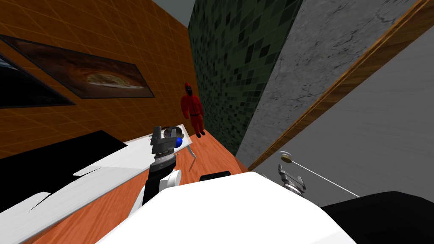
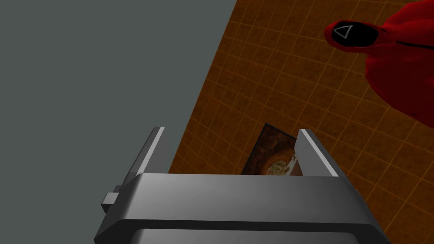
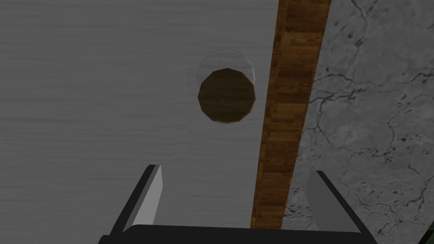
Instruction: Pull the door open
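Door [image 3: 106,84], grey, round brown knob [image 3: 227,96]

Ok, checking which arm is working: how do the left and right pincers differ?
The right pincer faces the grey door, its brown knob ahead, untouched; the left pincer is held up by the white table, away from the door. Both are open and empty.

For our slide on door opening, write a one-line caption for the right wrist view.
Right gripper, fingers open, faces the grey door, its round brown knob ahead, untouched, beside the wooden frame.
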Robot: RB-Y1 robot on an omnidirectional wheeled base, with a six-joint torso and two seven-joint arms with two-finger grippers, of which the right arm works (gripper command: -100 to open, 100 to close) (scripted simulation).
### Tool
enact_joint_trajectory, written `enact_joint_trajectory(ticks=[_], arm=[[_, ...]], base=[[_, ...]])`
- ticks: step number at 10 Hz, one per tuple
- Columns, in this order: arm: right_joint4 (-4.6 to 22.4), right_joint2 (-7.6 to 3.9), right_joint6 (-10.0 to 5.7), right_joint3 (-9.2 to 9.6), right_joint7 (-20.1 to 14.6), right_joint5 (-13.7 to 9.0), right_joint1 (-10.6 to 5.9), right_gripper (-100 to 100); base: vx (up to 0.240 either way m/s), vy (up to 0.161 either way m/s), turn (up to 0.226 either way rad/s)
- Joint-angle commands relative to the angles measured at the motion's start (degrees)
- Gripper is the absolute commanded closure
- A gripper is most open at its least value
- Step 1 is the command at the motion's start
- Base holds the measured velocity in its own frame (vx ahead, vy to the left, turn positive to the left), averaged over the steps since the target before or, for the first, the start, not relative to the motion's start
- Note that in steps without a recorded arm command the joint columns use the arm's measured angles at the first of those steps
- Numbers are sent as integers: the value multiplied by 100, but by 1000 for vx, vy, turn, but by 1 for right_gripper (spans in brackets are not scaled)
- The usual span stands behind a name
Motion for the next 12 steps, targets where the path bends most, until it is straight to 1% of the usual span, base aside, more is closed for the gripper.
enact_joint_trajectory(ticks=[1, 7, 8, 9, 12], arm=[[4, -7, -2, 18, -5, 7, -12, -100], [40, -42, -8, 118, -36, 48, -77, -100], [40, -41, -9, 108, -34, 44, -75, -100], [40, -41, -9, 108, -34, 44, -75, 100], [40, -41, -9, 108, -34, 44, -75, 100]], base=[[93, -114, -16], [124, -159, -41], [53, -71, 6], [-7, 7, -6], [-17, 18, 1]])
